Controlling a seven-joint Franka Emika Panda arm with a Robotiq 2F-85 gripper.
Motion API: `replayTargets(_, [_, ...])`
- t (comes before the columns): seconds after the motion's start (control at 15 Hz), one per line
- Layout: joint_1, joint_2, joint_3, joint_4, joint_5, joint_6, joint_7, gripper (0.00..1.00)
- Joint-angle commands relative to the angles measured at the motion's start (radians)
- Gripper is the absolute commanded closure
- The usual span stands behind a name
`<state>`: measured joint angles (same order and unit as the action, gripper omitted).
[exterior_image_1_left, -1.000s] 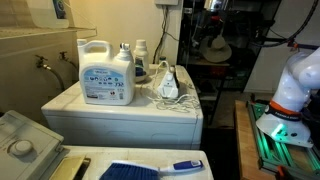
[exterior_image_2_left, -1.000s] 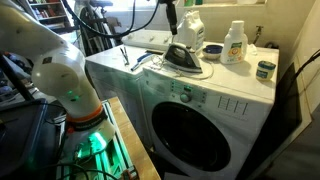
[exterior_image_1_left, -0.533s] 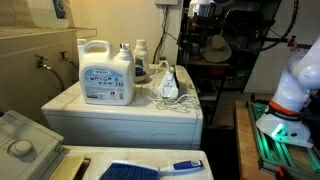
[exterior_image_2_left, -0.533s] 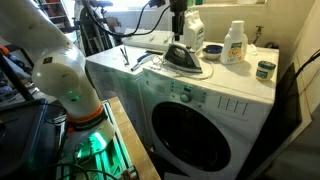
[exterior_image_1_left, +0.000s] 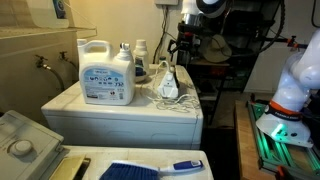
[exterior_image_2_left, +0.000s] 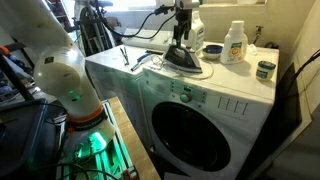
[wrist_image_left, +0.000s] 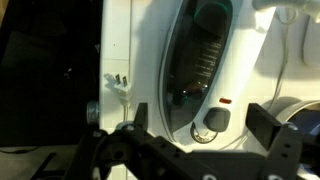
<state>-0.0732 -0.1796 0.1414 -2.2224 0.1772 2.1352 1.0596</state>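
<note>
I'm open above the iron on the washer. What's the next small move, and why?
Probably ease straight down. The gripper hangs open above the iron, not touching it, and the wrist view shows the iron framed between its fingers.

One iron (exterior_image_1_left: 170, 84); one jug (exterior_image_1_left: 107, 72); one washer (exterior_image_2_left: 205, 120); one brush (exterior_image_1_left: 150, 168).

Wrist view soft and cropped
Here the iron (wrist_image_left: 205, 70) is blurred, its end sliced by the top edge; 2 fingers (wrist_image_left: 268, 125) run off the bottom; the jug (exterior_image_1_left: 106, 72) label is too small to read.
</note>
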Motion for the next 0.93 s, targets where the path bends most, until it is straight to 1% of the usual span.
replayTargets(0.0, [0.034,0.051,-0.029,0.017,0.025,0.041,0.033,0.00])
replayTargets(0.2, [0.047,0.081,-0.037,0.023,0.027,0.064,0.025,0.00])
replayTargets(0.33, [0.052,0.104,-0.044,0.033,0.021,0.032,0.032,0.00])
replayTargets(0.53, [0.060,0.128,-0.050,0.041,0.023,0.027,0.032,0.00])
replayTargets(0.73, [0.067,0.147,-0.058,0.045,0.053,0.039,0.002,0.01])
replayTargets(0.8, [0.070,0.152,-0.061,0.047,0.064,0.038,-0.002,0.03])
replayTargets(0.87, [0.072,0.159,-0.063,0.052,0.077,0.035,-0.004,0.13])
